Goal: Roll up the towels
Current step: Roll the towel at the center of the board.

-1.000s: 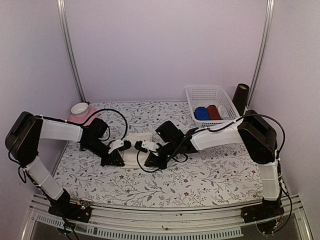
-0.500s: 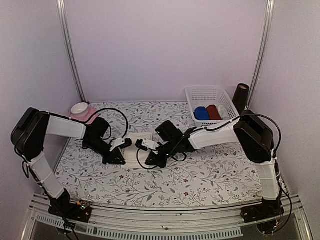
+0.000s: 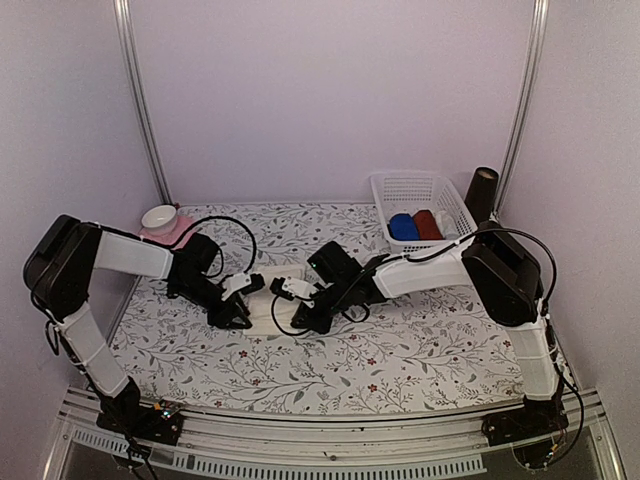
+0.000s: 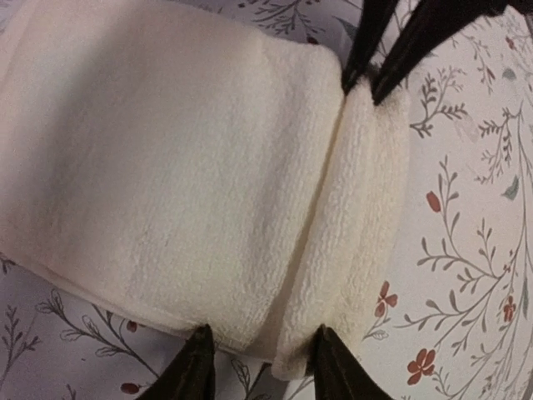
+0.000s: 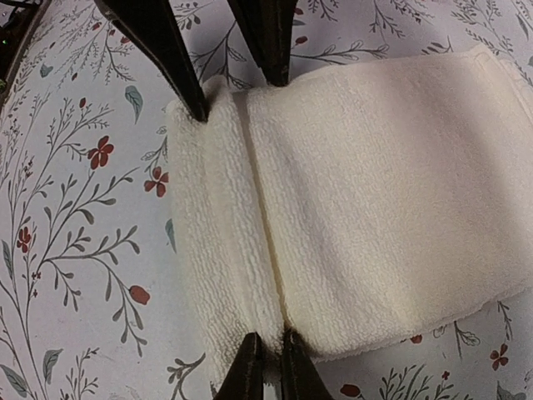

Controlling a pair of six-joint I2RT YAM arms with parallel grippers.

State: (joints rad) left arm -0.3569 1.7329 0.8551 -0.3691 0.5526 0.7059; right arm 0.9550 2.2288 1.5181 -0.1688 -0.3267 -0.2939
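Top view: cream towel mid-frame, blue towel in basket upper right; wrist views alone show right gripper pinching cream towel's rolled edge, left gripper parted astride it.

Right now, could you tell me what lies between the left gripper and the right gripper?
The rolled end of the cream towel spans the stretch from the left gripper to the right gripper; both wrist views show it.

blocked: basket back right, bowl back left, cream towel centre | passable: table near edge
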